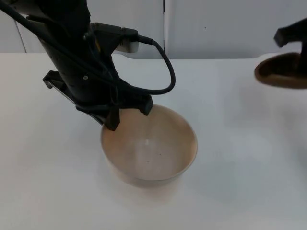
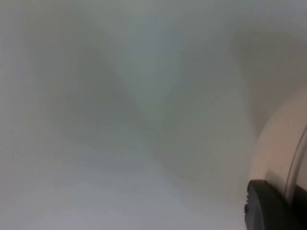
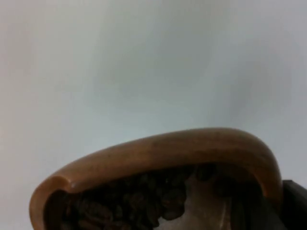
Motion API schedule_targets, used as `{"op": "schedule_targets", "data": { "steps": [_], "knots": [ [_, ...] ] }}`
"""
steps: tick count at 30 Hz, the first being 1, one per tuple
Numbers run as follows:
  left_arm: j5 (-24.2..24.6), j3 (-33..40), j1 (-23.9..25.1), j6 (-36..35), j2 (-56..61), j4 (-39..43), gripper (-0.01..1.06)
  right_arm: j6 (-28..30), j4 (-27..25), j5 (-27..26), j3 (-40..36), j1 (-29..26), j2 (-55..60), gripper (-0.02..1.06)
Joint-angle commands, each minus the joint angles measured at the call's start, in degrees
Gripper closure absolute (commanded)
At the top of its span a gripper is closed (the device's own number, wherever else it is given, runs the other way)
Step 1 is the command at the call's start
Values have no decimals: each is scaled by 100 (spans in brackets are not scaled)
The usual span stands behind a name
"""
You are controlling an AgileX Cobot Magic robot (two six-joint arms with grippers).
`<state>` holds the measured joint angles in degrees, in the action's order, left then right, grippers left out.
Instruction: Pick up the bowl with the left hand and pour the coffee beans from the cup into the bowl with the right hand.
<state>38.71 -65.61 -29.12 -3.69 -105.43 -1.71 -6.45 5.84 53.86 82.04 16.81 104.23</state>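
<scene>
Step in hand: cup pickup. The left claw pinches the far rim of the empty bowl above the table. The right claw pinches the bean-filled cup, well apart. Next move likely requires carrying the cup over the bowl, then tilting.

Left gripper on the bowl's far rim; right gripper with the brown cup.

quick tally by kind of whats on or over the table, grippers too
bowl: 1
cup of coffee beans: 1
grippers: 2, left gripper at the bowl's rim, right gripper at the cup
total: 4
</scene>
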Motion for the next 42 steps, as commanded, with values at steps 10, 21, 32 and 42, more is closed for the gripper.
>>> {"op": "schedule_targets", "data": {
  "steps": [10, 21, 32, 42],
  "knots": [
    [0, 28, -33, -3, 18, -72, 105, 475, 4, 1608, 1076, -18, -442, 104],
    [11, 28, -33, 23, 18, -60, 105, 645, 4, 1611, 1557, -8, -442, 104],
    [45, 28, -33, 23, 18, -60, 105, 694, 231, 1611, 1557, 647, -442, 104],
    [57, 28, -33, 23, 18, -60, 105, 558, 694, 1611, 1557, 1425, -442, 104]
  ]
}}
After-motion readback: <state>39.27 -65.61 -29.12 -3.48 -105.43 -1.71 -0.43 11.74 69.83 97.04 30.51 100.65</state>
